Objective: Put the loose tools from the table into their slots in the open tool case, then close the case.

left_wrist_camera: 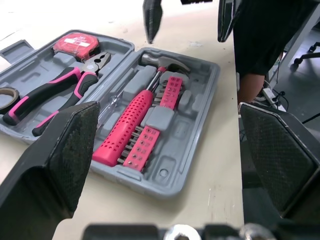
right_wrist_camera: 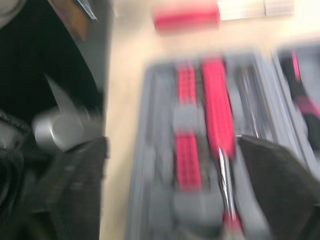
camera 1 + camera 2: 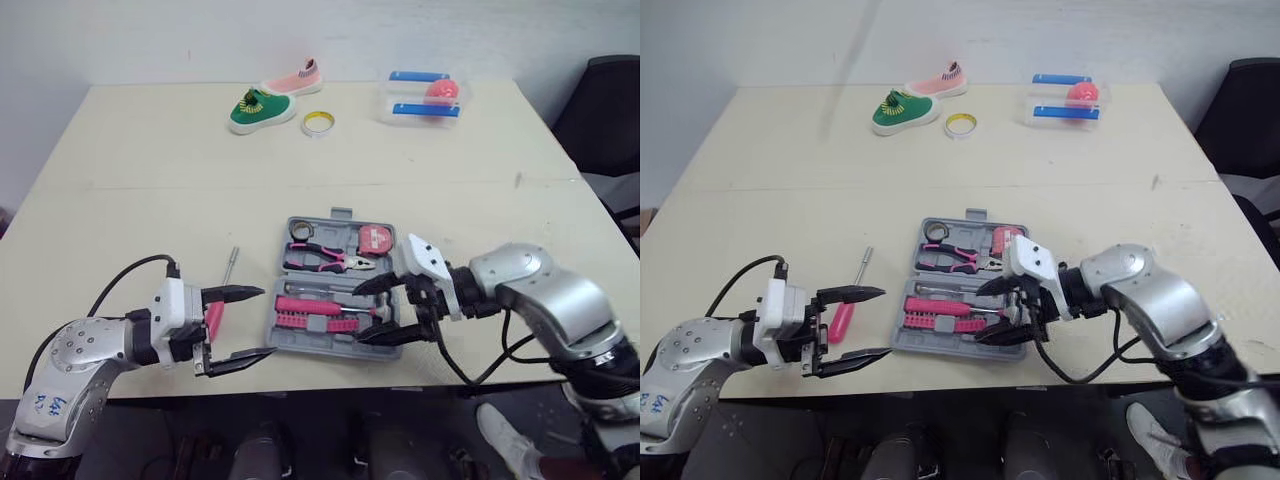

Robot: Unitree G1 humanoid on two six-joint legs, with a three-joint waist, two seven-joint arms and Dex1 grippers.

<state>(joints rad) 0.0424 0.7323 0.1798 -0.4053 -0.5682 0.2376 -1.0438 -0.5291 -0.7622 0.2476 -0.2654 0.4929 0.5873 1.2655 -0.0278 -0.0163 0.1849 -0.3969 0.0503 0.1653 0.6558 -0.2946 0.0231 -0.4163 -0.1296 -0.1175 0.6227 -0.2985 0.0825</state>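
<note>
The surface (image 3: 130,200) carries the open tool case (image 1: 197,130) near its front edge, and the lid is not yet shut. The right end effector (image 3: 357,314) hovers spread over the case's right end. The left end effector (image 3: 886,321), also spread and empty, hangs beside the loose screwdriver (image 3: 843,318) lying just left of the case. Hammer (image 1: 131,120), pliers (image 3: 325,262) and tape measure (image 3: 374,239) already sit in their slots, so the screwdriver looks like the last tool left.

The grey tool case (image 1: 197,150) is flashing a dotted pink hammer (image 1: 127,125) and pink-and-black pliers (image 1: 55,95); a pink-handled screwdriver (image 3: 843,318) is popping against the cream bench (image 3: 150,180), a green shoe (image 3: 262,110) glowing behind.
</note>
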